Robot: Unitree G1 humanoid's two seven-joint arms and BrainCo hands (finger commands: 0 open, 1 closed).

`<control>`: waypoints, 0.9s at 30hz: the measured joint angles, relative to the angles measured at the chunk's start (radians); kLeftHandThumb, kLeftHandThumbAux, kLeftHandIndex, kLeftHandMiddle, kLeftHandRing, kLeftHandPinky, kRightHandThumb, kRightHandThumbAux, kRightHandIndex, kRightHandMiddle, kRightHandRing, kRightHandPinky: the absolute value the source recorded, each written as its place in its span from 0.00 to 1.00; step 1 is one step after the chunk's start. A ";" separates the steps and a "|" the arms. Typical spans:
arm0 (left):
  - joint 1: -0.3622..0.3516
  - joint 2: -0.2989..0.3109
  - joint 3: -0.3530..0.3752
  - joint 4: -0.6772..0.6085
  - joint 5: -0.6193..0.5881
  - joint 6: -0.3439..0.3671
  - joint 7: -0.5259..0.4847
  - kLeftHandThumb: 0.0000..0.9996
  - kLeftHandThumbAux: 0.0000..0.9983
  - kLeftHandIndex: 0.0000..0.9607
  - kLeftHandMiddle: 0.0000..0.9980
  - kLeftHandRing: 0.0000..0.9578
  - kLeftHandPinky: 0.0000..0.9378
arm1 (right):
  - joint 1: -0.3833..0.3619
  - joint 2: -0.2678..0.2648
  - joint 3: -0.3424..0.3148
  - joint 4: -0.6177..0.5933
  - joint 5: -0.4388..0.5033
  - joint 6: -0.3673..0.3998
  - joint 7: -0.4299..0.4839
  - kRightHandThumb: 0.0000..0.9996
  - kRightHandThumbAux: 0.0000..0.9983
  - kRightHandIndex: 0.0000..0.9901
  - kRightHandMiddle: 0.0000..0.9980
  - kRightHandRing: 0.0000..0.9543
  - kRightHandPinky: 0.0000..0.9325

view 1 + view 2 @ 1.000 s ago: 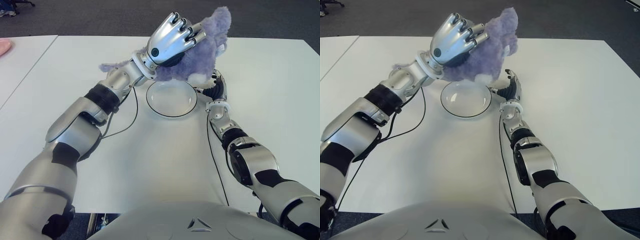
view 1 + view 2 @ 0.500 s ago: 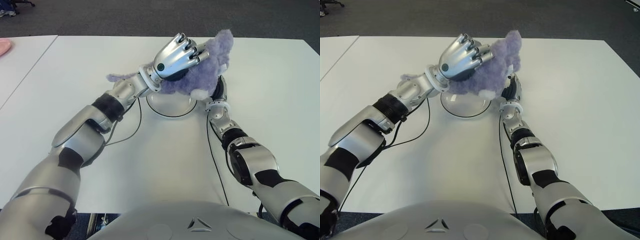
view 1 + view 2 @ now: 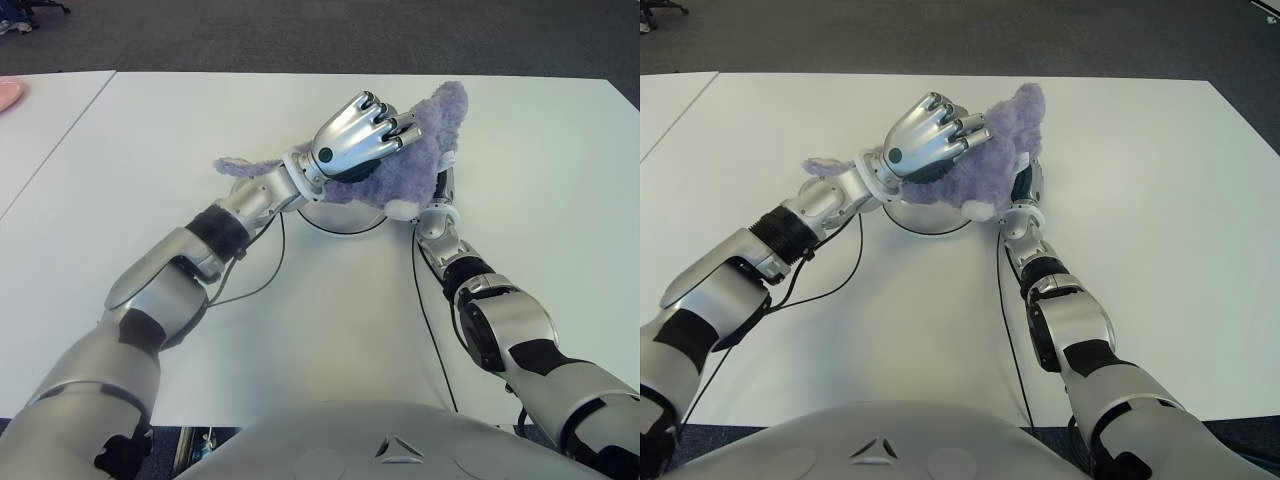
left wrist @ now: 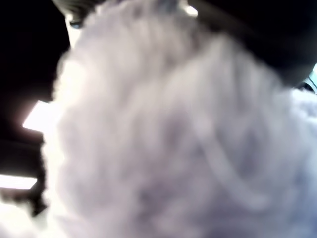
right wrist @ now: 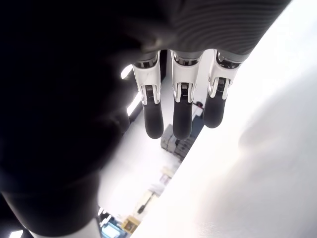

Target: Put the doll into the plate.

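A fluffy purple doll (image 3: 428, 135) sits low over the white plate (image 3: 345, 221), covering most of it; only the plate's near rim shows. My left hand (image 3: 362, 138) is on top of the doll with its fingers curled into the fur, and one doll limb (image 3: 235, 165) sticks out behind the wrist. Purple fur (image 4: 173, 139) fills the left wrist view. My right hand (image 3: 442, 192) shows just right of the plate, partly hidden by the doll. In its wrist view the fingers (image 5: 182, 106) hang straight and hold nothing.
Black cables (image 3: 255, 285) run along the white table (image 3: 150, 130) from both wrists. A pink object (image 3: 8, 92) lies at the far left on the adjoining table. Dark floor lies beyond the table's far edge.
My left hand has come down and toward me with the doll, from above the plate to resting over it. The right arm has stayed in place.
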 measured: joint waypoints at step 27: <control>0.106 0.032 0.042 -0.183 0.071 0.259 -0.275 0.04 0.59 0.24 0.27 0.24 0.18 | 0.000 0.001 -0.001 0.000 0.002 -0.001 0.001 0.19 0.96 0.28 0.79 0.88 0.92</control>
